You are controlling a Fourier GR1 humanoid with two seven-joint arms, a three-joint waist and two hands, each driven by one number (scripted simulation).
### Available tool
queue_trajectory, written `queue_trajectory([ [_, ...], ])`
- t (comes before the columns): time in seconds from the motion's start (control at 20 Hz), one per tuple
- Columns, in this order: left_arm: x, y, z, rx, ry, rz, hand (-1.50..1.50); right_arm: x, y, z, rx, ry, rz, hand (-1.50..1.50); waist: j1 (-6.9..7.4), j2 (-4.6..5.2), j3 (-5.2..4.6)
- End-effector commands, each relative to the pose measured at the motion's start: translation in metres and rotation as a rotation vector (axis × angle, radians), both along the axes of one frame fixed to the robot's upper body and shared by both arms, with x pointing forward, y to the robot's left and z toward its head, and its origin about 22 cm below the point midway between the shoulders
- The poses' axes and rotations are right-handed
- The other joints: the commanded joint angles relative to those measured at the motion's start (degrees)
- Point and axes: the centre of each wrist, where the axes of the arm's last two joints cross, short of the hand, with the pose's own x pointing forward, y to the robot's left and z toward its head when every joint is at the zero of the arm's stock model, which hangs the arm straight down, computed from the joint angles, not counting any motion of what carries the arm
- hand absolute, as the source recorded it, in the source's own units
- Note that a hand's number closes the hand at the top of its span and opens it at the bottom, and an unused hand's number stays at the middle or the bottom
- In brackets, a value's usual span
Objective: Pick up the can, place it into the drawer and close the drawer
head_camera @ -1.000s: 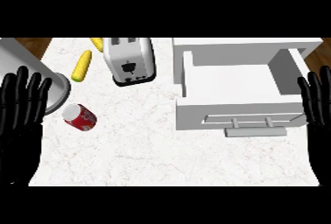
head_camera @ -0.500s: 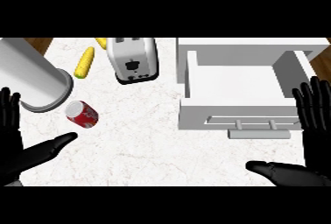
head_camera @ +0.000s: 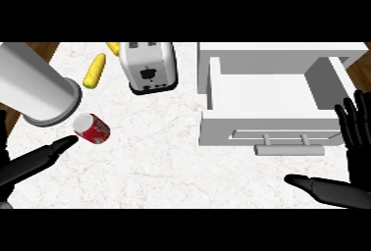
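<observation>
Our left hand (head_camera: 33, 164) has crept up toward the can (head_camera: 92, 128), thumb tip just short of it, open, holding nothing. Right hand (head_camera: 357, 162) is open too, resting by the open drawer (head_camera: 239, 133). The can lies on the table (head_camera: 181, 169). We're at the reach step; next we likely need fingers curled round the can.

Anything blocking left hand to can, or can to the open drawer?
Nothing visible. Bare counter lies between the left hand and the can, and between the can and the drawer. The grey cylinder crowds the can's far left side; the toaster stands behind the direct line.
</observation>
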Motion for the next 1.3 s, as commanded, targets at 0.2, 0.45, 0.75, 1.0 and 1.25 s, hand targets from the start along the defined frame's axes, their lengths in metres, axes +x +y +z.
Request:
queue_trajectory([
  [0.2,0.005,-0.01,-0.018,-0.015,0.032,-0.018,-1.5,-0.006,-0.009,-0.012,0.004,-0.005,0.004,-1.5,-0.07,-0.01,-0.01],
  [0.45,0.013,0.002,-0.045,-0.028,0.076,-0.003,-1.5,-0.013,-0.014,-0.001,0.005,0.006,0.014,-1.5,-0.08,-0.01,-0.03],
  [0.75,0.032,-0.005,-0.079,-0.031,0.125,0.01,-1.5,-0.02,-0.009,-0.004,0.001,-0.009,-0.009,-1.5,-0.15,-0.01,-0.03],
  [1.0,0.047,-0.036,-0.095,-0.017,0.153,0.029,-1.5,-0.013,-0.021,0.001,-0.025,-0.019,-0.011,-1.5,-0.17,0.01,-0.02],
  [1.25,0.037,-0.021,-0.136,-0.018,0.163,0.073,-1.5,-0.029,-0.029,0.002,0.001,-0.031,-0.018,-1.5,-0.21,-0.01,-0.03],
])
